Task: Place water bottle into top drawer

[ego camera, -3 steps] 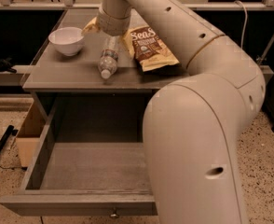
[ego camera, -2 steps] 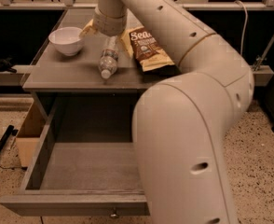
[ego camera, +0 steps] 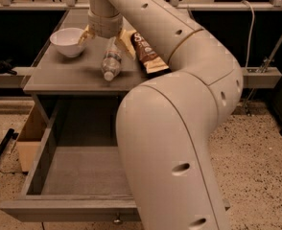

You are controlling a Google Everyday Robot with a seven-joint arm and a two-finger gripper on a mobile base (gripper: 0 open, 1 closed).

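Right now your tool (ego camera: 106,32) sits over the far end of the water bottle (ego camera: 111,61); it is spread open.
The water bottle lies on its side on the counter (ego camera: 59,80), cap toward the front edge. A white bowl (ego camera: 68,41) sits left of the bottle and a brown snack bag (ego camera: 148,54) right of it. The top drawer (ego camera: 69,210) stands pulled open below it.
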